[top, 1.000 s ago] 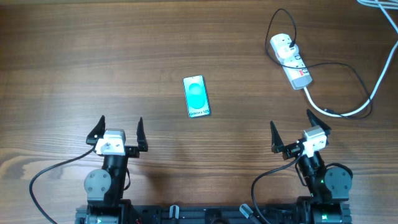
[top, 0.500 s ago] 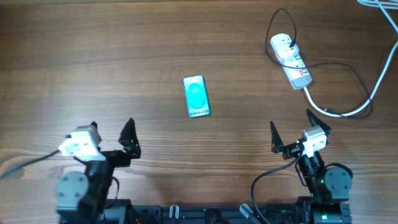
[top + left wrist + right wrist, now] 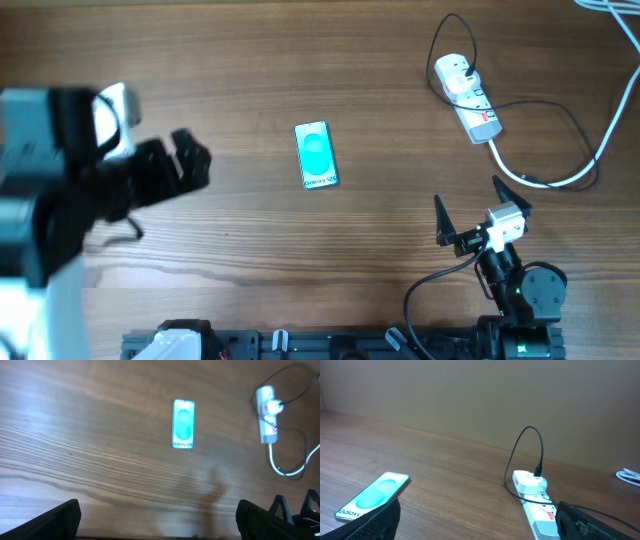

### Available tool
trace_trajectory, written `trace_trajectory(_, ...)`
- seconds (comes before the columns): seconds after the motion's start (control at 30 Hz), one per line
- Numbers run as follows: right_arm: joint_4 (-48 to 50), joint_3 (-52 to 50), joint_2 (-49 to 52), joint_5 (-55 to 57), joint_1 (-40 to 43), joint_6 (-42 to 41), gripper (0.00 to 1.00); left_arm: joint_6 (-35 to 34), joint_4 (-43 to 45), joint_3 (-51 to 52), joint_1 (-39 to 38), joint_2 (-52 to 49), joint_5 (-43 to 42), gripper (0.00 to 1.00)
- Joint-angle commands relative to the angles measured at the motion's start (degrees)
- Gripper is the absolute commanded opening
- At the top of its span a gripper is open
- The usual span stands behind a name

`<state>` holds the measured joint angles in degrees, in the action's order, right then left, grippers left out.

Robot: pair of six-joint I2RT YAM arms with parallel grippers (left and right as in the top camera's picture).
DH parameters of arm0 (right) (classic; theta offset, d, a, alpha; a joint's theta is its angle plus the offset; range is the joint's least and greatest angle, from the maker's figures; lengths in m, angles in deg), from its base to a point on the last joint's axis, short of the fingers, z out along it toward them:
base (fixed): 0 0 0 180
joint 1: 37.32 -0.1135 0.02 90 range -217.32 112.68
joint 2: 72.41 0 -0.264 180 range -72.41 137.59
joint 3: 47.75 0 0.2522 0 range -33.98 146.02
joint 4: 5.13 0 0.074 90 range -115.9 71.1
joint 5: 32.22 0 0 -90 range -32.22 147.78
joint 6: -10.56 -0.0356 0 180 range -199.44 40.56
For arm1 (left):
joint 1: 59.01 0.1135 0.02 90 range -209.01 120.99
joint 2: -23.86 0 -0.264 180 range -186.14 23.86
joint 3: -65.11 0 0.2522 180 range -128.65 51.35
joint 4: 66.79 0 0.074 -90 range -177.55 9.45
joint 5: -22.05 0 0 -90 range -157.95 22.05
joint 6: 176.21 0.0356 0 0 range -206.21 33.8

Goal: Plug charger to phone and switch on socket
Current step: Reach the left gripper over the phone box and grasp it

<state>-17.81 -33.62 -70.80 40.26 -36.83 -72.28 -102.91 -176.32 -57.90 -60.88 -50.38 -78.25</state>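
The phone [image 3: 317, 155] lies flat mid-table, cyan screen up, "Galaxy" end toward me; it also shows in the left wrist view [image 3: 183, 423] and the right wrist view [image 3: 372, 495]. The socket [image 3: 472, 103] is a white power strip at the far right, with the white adapter [image 3: 452, 72] plugged in. The charger cable [image 3: 578, 128] loops black around it, its free end lying near the white cord. My left gripper [image 3: 180, 165] is open and empty, raised high at the left. My right gripper [image 3: 480, 212] is open and empty, low near the front right.
The strip's thick white cord [image 3: 603, 150] curves off toward the right edge. The socket [image 3: 266, 415] and the right arm's fingers [image 3: 295, 510] show in the left wrist view. The adapter [image 3: 529, 481] and strip [image 3: 542, 512] lie ahead of the right gripper.
My left arm has risen from its rest pose at the front, up toward the camera and leftward. The right arm, phone, socket and cable have not moved.
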Motion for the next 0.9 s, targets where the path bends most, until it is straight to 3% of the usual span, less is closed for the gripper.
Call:
trace_trajectory(0.0,0.2,-0.1,-0.2,0.4,0.3,0.3,1.0,-0.1,1.0,-0.9,-0.2,-5.6,-1.7,1.0)
trace_trajectory(0.03,0.2,-0.1,-0.2,0.4,0.3,0.3,1.0,-0.5,1.0,-0.9,-0.3,-7.5,-1.9,1.0)
trace_trajectory(0.07,0.2,-0.1,-0.2,0.4,0.3,0.3,1.0,-0.5,0.8,-0.9,-0.3,-9.3,-2.6,0.47)
trace_trajectory(0.1,0.2,-0.1,-0.2,0.4,0.3,0.3,1.0,-0.5,0.7,-0.8,-0.3,-10.7,-2.8,0.15)
trace_trajectory(0.13,0.2,-0.1,-0.2,0.4,0.3,0.3,1.0,-0.5,0.5,-0.7,-0.3,-11.9,-2.8,0.04)
trace_trajectory(0.33,0.2,-0.1,-0.2,0.4,0.3,0.3,1.0,-6.3,0.5,0.2,-0.3,-19.7,-2.7,0.04)
trace_trajectory(0.53,0.2,-0.1,-0.2,0.4,0.3,0.3,1.0,-7.0,5.2,4.1,-1.3,-24.3,-2.1,0.04)
trace_trajectory(0.57,0.2,-0.1,-0.2,0.4,0.3,0.3,1.0,-7.4,6.0,4.8,-1.9,-24.8,-2.0,0.14)
trace_trajectory(0.6,0.2,-0.1,-0.2,0.4,0.3,0.3,1.0,-7.8,7.5,6.0,-2.8,-25.4,-2.0,0.38)
trace_trajectory(0.63,0.2,-0.1,-0.2,0.4,0.3,0.3,1.0,-7.8,8.7,6.7,-3.5,-25.9,-1.8,0.72)
trace_trajectory(0.67,0.2,-0.1,-0.2,0.4,0.3,0.3,1.0,-7.8,9.9,7.3,-4.2,-26.3,-1.6,0.9)
trace_trajectory(0.7,0.2,-0.1,-0.2,0.4,0.3,0.3,1.0,-7.8,12.1,8.1,-5.4,-26.9,-1.3,1.0)
trace_trajectory(0.87,0.2,-0.1,-0.2,0.4,0.3,0.3,1.0,-8.3,20.7,10.8,-11.4,-29.6,2.4,1.0)
